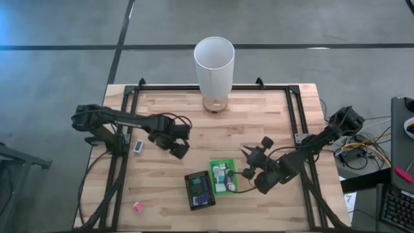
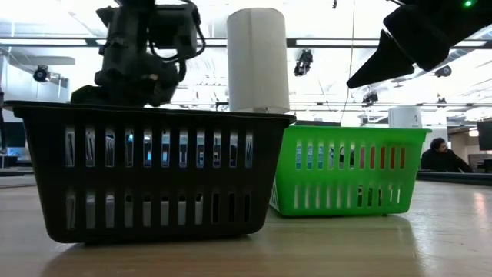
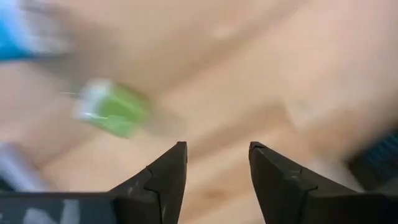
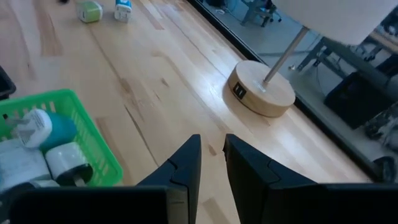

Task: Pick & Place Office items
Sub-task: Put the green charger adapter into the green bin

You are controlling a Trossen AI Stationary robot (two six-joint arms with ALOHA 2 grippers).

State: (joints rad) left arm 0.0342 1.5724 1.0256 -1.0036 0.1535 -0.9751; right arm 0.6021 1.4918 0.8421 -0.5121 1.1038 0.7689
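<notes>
Black basket [image 2: 154,177] fills my low view, with the green basket [image 1: 223,176] of small office items [image 1: 221,173] beside it. Left gripper [image 1: 180,150] hovers spread and empty; right gripper [image 1: 248,153], nearly closed, hangs just beside the green one.

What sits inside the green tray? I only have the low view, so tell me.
Observer: The green tray holds several white and teal office items.
Operator: Report anything loose outside the trays.
Observer: A pink block lies on bare wood on the left arm's side, apart from both trays.
Operator: Give me the left end effector's state.
Observer: The left end effector is open with nothing between its fingers, over bare wood.
</notes>
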